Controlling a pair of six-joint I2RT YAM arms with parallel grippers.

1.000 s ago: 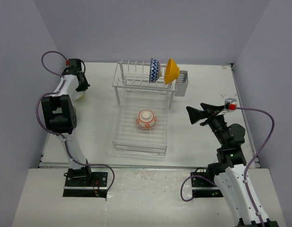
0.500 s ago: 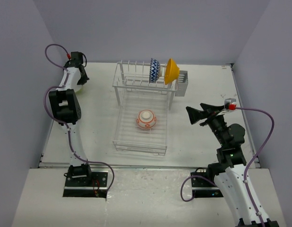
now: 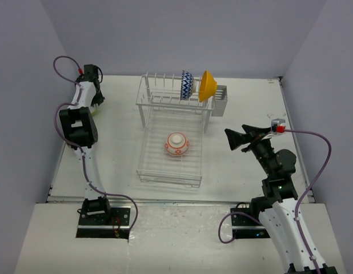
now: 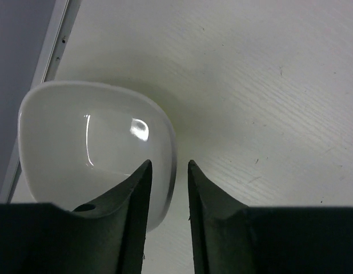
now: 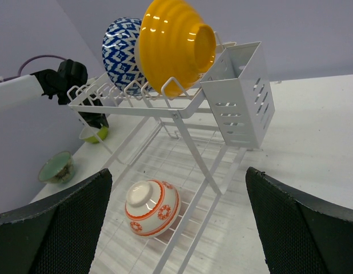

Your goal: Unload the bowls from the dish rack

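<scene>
My left gripper is down at the table's far left. Its jaws stand slightly apart astride the rim of the lime green bowl, one finger inside and one outside, and table shows between rim and outer finger. That bowl rests upright on the table, with the mint green bowl near it. On the dish rack, the blue-and-white bowl and orange-yellow bowl stand on edge on the upper tier. The white, orange-patterned bowl lies upside down on the lower tray. My right gripper hovers wide open, right of the rack.
A small cutlery holder hangs on the rack's right end. The side wall and the table's left edge run close beside the lime green bowl. Bare table lies between the rack and the right arm.
The left gripper's jaws have parted a little on the lime green bowl's rim, after the arm shifted slightly toward the back left. The right arm has not moved.
</scene>
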